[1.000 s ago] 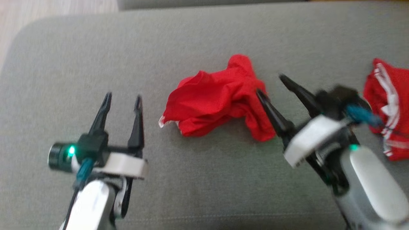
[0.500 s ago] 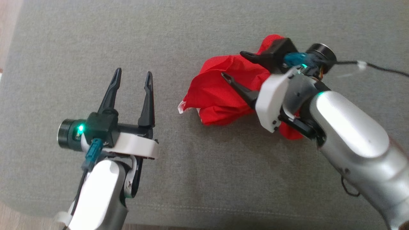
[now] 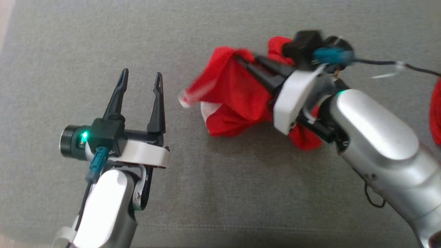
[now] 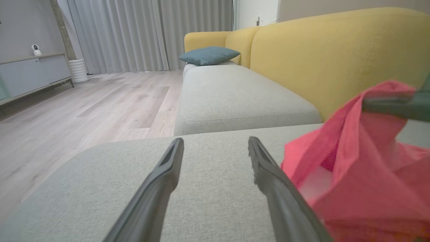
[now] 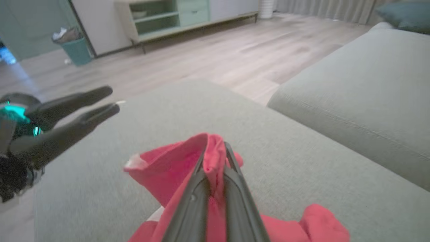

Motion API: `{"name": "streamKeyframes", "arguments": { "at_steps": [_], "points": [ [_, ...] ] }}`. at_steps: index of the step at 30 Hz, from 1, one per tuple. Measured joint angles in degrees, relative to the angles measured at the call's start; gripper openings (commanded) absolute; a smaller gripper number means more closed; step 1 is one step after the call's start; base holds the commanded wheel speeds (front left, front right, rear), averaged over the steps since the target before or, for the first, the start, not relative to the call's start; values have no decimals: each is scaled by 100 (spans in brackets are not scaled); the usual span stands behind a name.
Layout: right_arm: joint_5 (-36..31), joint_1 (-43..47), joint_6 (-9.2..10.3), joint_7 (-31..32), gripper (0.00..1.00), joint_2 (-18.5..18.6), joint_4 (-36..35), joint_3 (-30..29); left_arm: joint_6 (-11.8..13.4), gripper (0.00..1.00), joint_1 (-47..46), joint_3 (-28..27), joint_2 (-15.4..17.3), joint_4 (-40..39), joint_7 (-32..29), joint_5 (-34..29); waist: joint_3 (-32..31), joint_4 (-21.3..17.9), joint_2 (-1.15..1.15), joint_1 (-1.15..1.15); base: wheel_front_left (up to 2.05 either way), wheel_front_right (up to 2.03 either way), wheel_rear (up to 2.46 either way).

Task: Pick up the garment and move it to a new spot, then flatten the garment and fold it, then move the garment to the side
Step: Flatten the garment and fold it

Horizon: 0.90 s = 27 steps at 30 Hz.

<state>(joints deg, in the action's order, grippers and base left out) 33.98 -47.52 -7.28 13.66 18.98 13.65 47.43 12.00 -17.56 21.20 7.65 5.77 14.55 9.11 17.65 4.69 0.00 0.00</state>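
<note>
Right gripper pinching the bright red, white-panelled soft garment, ready to lift it

Nearest me, the left gripper hovers over the grey woven seat cushion, its two dark fingers spread wide and empty, probably held back for the flattening. Beyond it the right arm slants in low from the right, jaws closed tight on a raised fold, while the rest of the garment lies bunched mid-cushion.

Head view looks down; wrist views low, sharing garment
</note>
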Motion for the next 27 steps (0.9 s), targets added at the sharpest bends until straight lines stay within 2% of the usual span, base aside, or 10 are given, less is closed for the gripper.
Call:
{"name": "streamKeyframes", "arguments": {
  "at_steps": [4, 5, 9, 14, 18, 19, 20, 21, 27],
  "points": [
    [99, 561, 0, -361, 0, -14, -129, -928, -10, 100, 96, -55, 43, 0, 1, -5, -101, -161, 0, 0, 0, 0, 0],
    [99, 561, 0, -361, 0, -14, -129, -928, -10, 100, 96, -55, 43, 0, 1, -5, -101, -161, 0, 0, 0, 0, 0],
    [100, 1484, 0, -584, 0, -78, -158, -2045, -34, 100, 225, -134, 109, 1, 1, -5, -192, -310, 0, 0, 0, 0, 0],
    [149, 2704, 0, -795, 0, -523, -163, -3420, -47, 100, 233, -145, 149, 1, 12, -12, -290, -404, 0, 0, 0, 0, 0],
    [312, 3570, 0, -898, 0, -939, -167, -4075, -47, 100, 324, -152, 192, 1, 15, -48, -333, -419, 0, 0, 0, 0, 0],
    [387, 3759, 0, -934, 42, -1050, -172, -4163, -46, 100, 371, -152, 202, 1, 15, -47, -342, -422, 0, 0, 0, 0, 0],
    [447, 3928, 0, -948, 96, -1147, -179, -4220, -46, 100, 413, -155, 210, 1, 15, -47, -349, -427, 0, 0, 0, 0, 0],
    [458, 4081, 0, -972, 100, -1223, -180, -4251, -44, 100, 453, -156, 219, 2, 15, -47, -355, -434, 0, 0, 0, 0, 0],
    [276, 4476, 0, -1428, 100, -1345, -445, -4490, -3, 100, 566, -166, 242, 1, 15, -35, -395, -493, 0, 0, 0, 0, 0]
  ]
}}
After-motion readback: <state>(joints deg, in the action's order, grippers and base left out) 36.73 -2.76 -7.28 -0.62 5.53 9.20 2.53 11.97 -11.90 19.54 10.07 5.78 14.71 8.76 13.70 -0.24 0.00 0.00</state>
